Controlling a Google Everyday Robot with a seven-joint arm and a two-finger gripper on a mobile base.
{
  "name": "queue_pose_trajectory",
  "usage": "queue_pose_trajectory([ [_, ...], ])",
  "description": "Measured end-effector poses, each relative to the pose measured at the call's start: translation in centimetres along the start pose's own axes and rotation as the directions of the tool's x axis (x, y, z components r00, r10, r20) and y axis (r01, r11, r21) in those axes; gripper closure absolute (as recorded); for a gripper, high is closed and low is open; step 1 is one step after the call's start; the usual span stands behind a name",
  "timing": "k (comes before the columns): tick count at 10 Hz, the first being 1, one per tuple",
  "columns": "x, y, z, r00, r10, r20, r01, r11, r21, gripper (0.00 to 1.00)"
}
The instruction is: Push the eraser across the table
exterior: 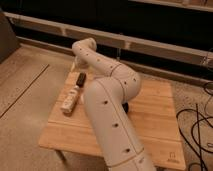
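Reaching over the table [157, 112], your arm [107, 115] doubles back at its elbow. Your gripper [75, 65] hangs just beyond the eraser [80, 78], jaws spread wide, gripping nothing. That eraser lies flat, with the cream-white bottle [70, 99] just nearer.

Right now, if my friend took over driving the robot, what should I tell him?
Pincer: open, holding nothing, low over the far left edge of the table, just behind the eraser. I cannot tell if it touches the eraser.
Eraser: lying flat on the far left part of the table, with the cream bottle just in front of it.
Done: the pincer is lined up by the eraser.
Left: the whole push across the table, probably steering clear of the bottle.
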Motion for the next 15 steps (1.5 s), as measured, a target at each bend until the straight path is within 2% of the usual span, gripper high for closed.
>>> queue_pose_trajectory([
  [2, 0.6, -0.6, 1.9, 0.999, -0.005, -0.036, 0.005, 1.000, 0.007, 0.35],
  [5, 2.8, -1.8, 4.7, 0.993, -0.006, -0.118, 0.011, 0.999, 0.040, 0.35],
  [7, 3.5, -2.0, 5.4, 0.989, 0.002, -0.149, 0.005, 0.999, 0.047, 0.35],
  [9, 3.0, -2.0, 5.3, 0.990, 0.005, -0.142, 0.003, 0.998, 0.060, 0.35],
  [13, 0.1, -2.8, 2.8, 0.997, 0.042, -0.061, -0.038, 0.997, 0.069, 0.36],
  [14, -0.2, -3.4, 2.6, 0.998, 0.047, -0.051, -0.043, 0.996, 0.082, 0.40],
  [15, -0.3, -4.5, 2.5, 0.997, 0.059, -0.045, -0.053, 0.991, 0.122, 0.53],
])
